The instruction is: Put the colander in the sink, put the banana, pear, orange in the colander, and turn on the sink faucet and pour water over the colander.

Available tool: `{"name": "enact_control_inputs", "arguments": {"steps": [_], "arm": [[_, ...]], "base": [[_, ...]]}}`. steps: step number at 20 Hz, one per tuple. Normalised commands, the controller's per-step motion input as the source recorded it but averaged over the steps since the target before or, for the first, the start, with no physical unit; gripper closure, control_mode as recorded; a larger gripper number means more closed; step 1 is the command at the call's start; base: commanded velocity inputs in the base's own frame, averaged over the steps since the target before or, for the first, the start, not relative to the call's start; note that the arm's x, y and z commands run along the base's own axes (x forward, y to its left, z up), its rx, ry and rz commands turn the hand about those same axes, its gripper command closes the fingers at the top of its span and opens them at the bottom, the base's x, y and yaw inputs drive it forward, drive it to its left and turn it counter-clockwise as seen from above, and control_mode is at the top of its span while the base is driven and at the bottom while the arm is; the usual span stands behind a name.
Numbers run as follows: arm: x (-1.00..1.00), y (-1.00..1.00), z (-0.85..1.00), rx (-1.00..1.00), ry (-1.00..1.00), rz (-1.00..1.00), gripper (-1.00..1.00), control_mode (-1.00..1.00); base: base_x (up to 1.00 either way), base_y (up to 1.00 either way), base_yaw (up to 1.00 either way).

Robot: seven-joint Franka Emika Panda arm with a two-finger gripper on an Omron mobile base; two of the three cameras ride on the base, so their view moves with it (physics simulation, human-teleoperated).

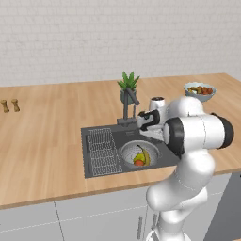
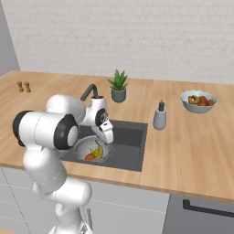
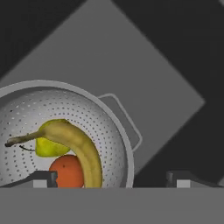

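Colander [image 1: 140, 153] down in the sink [image 1: 96, 134]. Banana [image 3: 78, 146], pear [image 3: 48, 146] and orange [image 3: 68, 171] all inside the colander. Gripper [image 3: 111, 178] spread wide, holding nothing, just above the colander. Left to do: turn on the sink faucet [image 1: 129, 106]. No water running.

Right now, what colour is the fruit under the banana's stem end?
Yellow-green: the pear, lying in the colander beneath the banana. The hand view shows it best.

One colander [image 3: 57, 127], one banana [image 3: 74, 144], one pear [image 3: 48, 148], one orange [image 3: 66, 171], one faucet [image 1: 128, 107], one plant [image 1: 128, 87], two shakers [image 1: 10, 105].
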Motion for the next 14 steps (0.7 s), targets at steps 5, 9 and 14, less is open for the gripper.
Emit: {"name": "enact_control_inputs", "arguments": {"steps": [5, 9, 14], "arm": [[-0.02, -0.24, 0.39, 0.0, -0.06, 0.38, -1.0, -1.0], [-0.03, -0.25, 0.16, 0.0, -0.31, 0.68, -1.0, -1.0], [0.17, -0.16, 0.24, 0.0, -0.27, 0.69, -1.0, -1.0]], "base": [[0.0, 0.0, 0.0], [0.0, 0.0, 0.0], [0.0, 0.0, 0.0]]}}
